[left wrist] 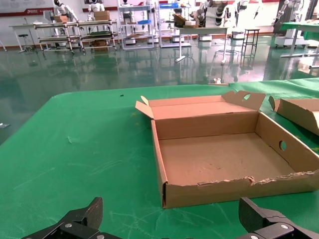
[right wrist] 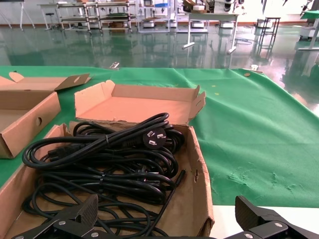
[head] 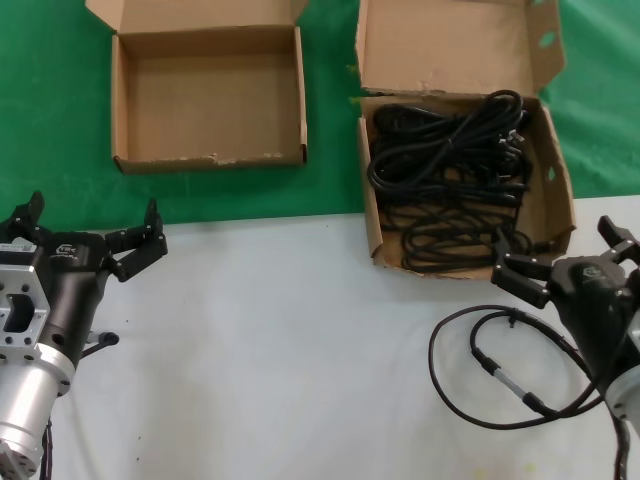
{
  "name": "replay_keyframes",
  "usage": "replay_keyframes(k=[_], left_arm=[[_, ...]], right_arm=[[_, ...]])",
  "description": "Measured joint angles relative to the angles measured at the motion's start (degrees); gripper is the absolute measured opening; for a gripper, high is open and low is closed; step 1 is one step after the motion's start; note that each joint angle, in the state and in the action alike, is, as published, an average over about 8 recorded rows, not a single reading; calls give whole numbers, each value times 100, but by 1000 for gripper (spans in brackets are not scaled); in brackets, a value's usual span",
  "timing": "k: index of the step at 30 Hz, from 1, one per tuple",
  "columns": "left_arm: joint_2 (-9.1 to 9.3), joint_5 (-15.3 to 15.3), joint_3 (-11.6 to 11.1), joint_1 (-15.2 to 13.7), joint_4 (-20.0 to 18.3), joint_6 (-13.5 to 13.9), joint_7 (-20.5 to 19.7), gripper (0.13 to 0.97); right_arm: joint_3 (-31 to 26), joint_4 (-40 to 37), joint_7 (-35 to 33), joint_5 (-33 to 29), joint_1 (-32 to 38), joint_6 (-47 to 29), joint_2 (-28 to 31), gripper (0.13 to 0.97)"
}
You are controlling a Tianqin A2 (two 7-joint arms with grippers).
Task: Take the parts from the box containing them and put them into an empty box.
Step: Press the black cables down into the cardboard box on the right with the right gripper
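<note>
Head view: cords (head: 450,180) heaped in big box (head: 556,180) at right, small box (head: 118,100) bare at left; left gripper (head: 90,240) and right gripper (head: 565,262) spread wide, holding nothing. Left wrist: small box (left wrist: 209,194) just ahead, fingers (left wrist: 84,214) apart. Right wrist: cords (right wrist: 109,164), plug (right wrist: 154,137) on top.

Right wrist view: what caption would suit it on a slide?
Open right claw poised before the long cardboard box heaped with coiled black power cords.
</note>
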Motion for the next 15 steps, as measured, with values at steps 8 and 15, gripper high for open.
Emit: replay_keyframes(k=[8,15], left_arm=[[0,0,0,0,0,0,0,928],[0,0,0,0,0,0,0,855]], right_arm=[[0,0,0,0,0,0,0,966],[-31,30,11,19,-10,24,43,966]])
